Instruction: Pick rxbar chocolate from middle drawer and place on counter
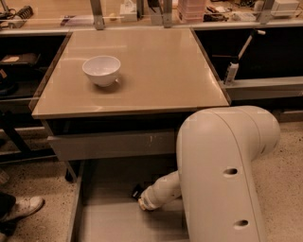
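The middle drawer [106, 220] is pulled open below the counter [156, 71], and its grey floor shows bare on the left. My big white arm [222, 179] reaches down into it from the right. The gripper [138, 192] is the pale end of the white wrist, low over the drawer floor near its back middle. I cannot make out the rxbar chocolate; there is a small dark thing at the gripper's tip, but I can't tell whether that is it or not. A white bowl [101, 70] stands on the counter's left side.
A closed grey drawer front [109, 144] with scratches sits just above the open drawer. A cluttered bench [142, 12] with metal posts runs along the back. A bottle [230, 73] stands on the right shelf. A person's shoe [21, 208] is at the lower left.
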Motion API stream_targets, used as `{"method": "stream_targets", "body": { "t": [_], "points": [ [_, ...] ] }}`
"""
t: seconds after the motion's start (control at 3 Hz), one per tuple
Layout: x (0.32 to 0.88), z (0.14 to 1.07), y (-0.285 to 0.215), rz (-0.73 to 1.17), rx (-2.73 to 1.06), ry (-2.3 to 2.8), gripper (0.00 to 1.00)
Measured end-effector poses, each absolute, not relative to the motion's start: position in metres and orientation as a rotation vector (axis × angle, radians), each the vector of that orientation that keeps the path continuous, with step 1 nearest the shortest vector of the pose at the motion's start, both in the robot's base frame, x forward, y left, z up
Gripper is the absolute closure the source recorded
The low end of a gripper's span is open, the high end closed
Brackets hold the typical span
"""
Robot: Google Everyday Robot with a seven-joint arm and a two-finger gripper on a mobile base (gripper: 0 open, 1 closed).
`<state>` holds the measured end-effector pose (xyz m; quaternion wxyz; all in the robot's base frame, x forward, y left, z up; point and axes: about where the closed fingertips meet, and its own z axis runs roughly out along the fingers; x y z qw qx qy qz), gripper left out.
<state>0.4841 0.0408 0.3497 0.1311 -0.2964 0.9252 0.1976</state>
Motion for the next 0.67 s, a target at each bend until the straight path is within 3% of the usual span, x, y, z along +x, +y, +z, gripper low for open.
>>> {"method": "stream_targets", "body": {
  "t": [0.67],
  "points": [
    [0.4846,0.3578,0.0403,0.574,-0.860,2.686,1.00]
  ]
}}
